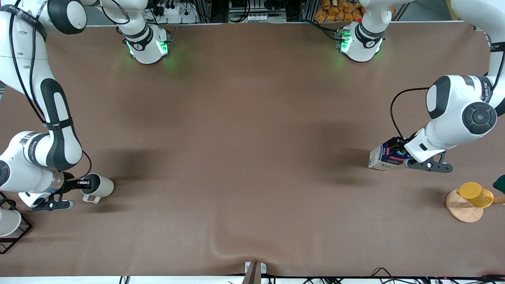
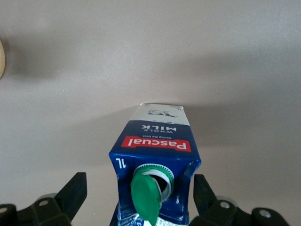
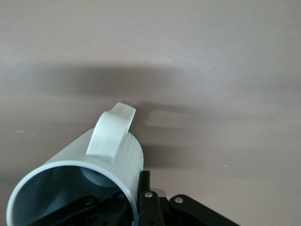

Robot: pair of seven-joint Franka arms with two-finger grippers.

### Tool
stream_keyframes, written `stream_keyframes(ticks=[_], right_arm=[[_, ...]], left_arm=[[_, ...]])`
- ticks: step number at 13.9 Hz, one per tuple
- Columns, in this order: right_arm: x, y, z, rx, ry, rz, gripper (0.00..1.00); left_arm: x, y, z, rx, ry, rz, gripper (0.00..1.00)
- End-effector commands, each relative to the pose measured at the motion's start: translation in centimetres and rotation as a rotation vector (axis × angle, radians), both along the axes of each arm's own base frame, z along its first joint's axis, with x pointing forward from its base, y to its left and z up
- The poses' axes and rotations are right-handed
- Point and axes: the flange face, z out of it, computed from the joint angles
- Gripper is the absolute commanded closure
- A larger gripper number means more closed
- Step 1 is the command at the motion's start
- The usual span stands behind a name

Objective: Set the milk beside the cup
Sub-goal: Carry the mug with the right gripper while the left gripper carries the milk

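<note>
Left gripper (image 1: 398, 156) fingers straddle the milk (image 1: 384, 156), tipped sideways, at the table's (image 1: 252, 138) 3 o'clock. Right gripper (image 1: 83, 183) fingers pinch the cup (image 1: 100, 186) rim at 9 o'clock.

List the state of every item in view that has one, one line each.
milk: tilted, green cap flipped open, between the open left gripper's fingers toward the left arm's end of the table.
cup: upright, rim pinched by the right gripper, toward the right arm's end.
yellow cup: on the round wooden board, untouched.
left gripper: open around milk.
right gripper: shut on cup.
</note>
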Motion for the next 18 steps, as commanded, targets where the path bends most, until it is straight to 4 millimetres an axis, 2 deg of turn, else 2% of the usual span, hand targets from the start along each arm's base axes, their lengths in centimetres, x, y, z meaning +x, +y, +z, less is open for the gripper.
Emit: stream_keyframes(ticks=[1,2,3,4,9,12,14,17,18], right_arm=[[1.1,6.6,4.5,0.003,0.031,0.087,1.00],[1.9,8.1,6.1,0.007,0.012,0.105,1.00],[1.8,9.4,6.3,0.011,0.030,0.122,1.00],[1.8,12.1,6.1,0.015,0.044,0.150,1.00],[0.3,26.7,5.7,0.076,0.056,0.251,1.00],[-2.7,37.7,5.9,0.106,0.072,0.223,1.00],[-5.1,43.7,5.7,0.082,0.072,0.198,1.00],[-7.7,49.8,5.4,0.079,0.040,0.104,1.00],[-9.1,52.0,5.2,0.071,0.043,0.096,1.00]], left_arm=[[-0.1,0.0,-0.1,0.007,-0.006,-0.021,0.00],[-0.1,-0.2,-0.1,0.007,-0.006,-0.024,0.03],[-0.1,-0.2,-0.1,0.007,-0.005,-0.029,0.17],[0.0,-0.2,0.0,0.006,-0.006,-0.033,0.26],[0.1,-0.2,0.2,0.003,-0.009,-0.034,0.33],[0.1,-0.7,0.3,0.000,-0.013,-0.040,0.44],[0.2,-1.1,0.5,-0.013,-0.014,-0.033,0.53],[0.3,-1.5,1.2,-0.022,-0.021,-0.029,0.55],[0.5,-1.9,1.6,-0.040,-0.025,-0.020,0.55]])
